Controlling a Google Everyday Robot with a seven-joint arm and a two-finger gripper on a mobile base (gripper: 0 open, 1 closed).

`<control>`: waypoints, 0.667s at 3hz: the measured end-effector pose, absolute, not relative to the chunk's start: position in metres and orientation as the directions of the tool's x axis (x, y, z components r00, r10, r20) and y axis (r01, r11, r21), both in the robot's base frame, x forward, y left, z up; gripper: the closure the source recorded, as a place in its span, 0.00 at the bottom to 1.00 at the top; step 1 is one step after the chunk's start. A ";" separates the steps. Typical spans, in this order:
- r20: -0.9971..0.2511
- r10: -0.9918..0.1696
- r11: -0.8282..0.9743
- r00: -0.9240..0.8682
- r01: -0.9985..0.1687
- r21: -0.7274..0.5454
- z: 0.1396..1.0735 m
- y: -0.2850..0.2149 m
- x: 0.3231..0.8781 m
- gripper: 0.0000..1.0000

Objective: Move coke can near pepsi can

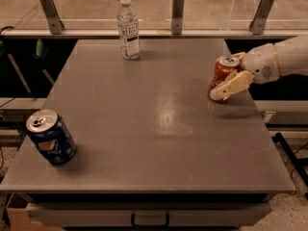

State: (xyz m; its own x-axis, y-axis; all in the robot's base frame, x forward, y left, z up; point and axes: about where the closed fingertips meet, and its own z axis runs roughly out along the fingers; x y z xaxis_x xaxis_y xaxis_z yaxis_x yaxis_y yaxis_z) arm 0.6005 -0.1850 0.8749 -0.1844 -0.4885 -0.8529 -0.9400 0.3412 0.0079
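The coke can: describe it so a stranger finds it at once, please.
Look at the grey table, at its right edge. There the white gripper is at the coke can. It alone is red; the pepsi can is blue, the bottle clear.

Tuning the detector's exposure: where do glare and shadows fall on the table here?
Camera view: dim, warm light; a pale glare patch mid-table; the tool at the coke can, far right, casts a shadow rightward; the pepsi can, front left, shadows its right side.
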 end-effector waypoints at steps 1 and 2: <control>-0.885 -0.430 0.337 -0.176 -0.941 0.024 0.879 -0.176 0.606 0.38; -0.907 -0.398 0.334 -0.139 -0.943 -0.002 0.914 -0.179 0.605 0.61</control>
